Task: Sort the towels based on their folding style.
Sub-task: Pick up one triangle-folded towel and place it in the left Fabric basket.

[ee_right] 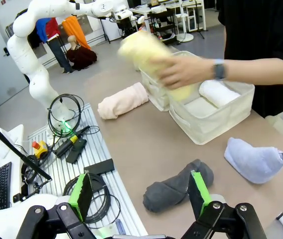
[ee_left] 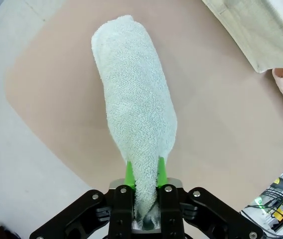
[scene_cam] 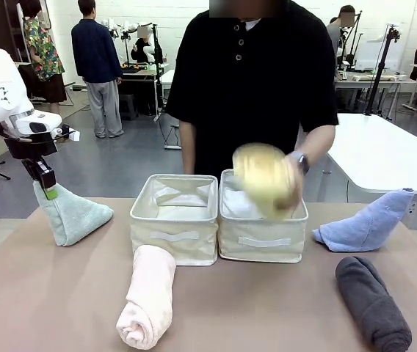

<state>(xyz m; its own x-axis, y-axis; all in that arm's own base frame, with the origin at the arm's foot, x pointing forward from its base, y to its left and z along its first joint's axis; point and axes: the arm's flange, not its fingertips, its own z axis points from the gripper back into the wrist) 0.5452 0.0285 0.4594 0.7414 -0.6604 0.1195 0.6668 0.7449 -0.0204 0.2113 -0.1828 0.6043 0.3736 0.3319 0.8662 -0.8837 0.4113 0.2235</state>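
Observation:
My left gripper (scene_cam: 48,188) (ee_left: 144,173) is shut on the narrow tip of the pale teal-green cone towel (scene_cam: 73,214) (ee_left: 134,102), whose wide end rests on the table at the far left. The person's hand (scene_cam: 294,182) holds the yellow rolled towel (scene_cam: 265,177) (ee_right: 144,49) over the right bin (scene_cam: 261,229), where a white rolled towel (ee_right: 218,92) lies. The pale pink roll (scene_cam: 147,293) (ee_right: 123,100) lies in front of the left bin (scene_cam: 175,218). At the right are the light blue cone (scene_cam: 366,224) (ee_right: 254,159) and the dark grey roll (scene_cam: 372,304) (ee_right: 177,185). My right gripper (ee_right: 140,191) is open above the table edge, near the grey roll.
Two cream fabric bins stand side by side at the table's middle. The person stands close behind them. Cables and a control box (ee_right: 67,144) lie on a metal rack beside the table in the right wrist view.

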